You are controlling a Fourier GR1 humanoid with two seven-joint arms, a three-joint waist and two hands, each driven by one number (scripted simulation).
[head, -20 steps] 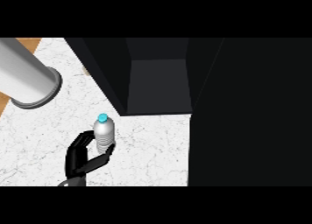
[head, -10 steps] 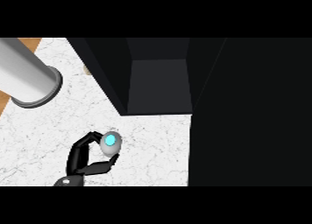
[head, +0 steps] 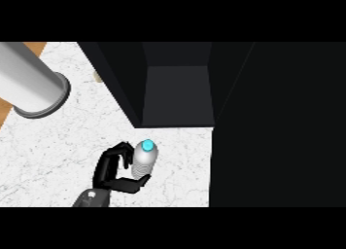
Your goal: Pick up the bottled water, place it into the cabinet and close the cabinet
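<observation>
pickup's done imo: left hand (head: 111, 170) is wrapped round the bottled water (head: 144, 158), just in front of the open cabinet (head: 177, 92). placing + closing are left.

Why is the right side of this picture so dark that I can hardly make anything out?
In the head view, the dark cabinet and its open door fill that side, unlit and nearly featureless; the white marbled counter is bright, so the bottled water in the left hand stands out.

No readable text, no label lettering on the bottled water (head: 144, 159), no brands, numbers, signs
</observation>
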